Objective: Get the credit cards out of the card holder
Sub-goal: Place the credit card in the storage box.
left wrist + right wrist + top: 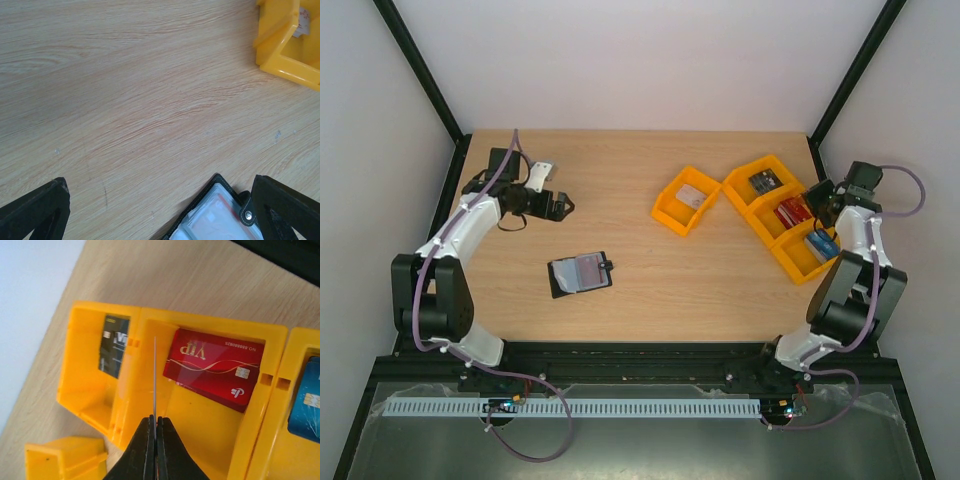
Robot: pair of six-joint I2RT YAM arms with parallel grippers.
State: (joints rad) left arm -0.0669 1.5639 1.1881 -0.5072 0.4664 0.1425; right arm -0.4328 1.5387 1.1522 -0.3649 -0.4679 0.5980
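Note:
The black card holder lies open on the table, its clear pockets up; a reddish card shows inside one pocket. The left wrist view catches its corner and snap tab. My left gripper is open and empty, up and left of the holder; in its wrist view the left gripper has fingers wide apart. My right gripper is shut on a thin credit card, seen edge-on over the orange tray's divider. A red card, a black card and a blue card lie in separate compartments.
The three-compartment orange tray stands at the right, beside the right gripper. A single orange tray holding a pale card sits left of it. A black frame borders the table.

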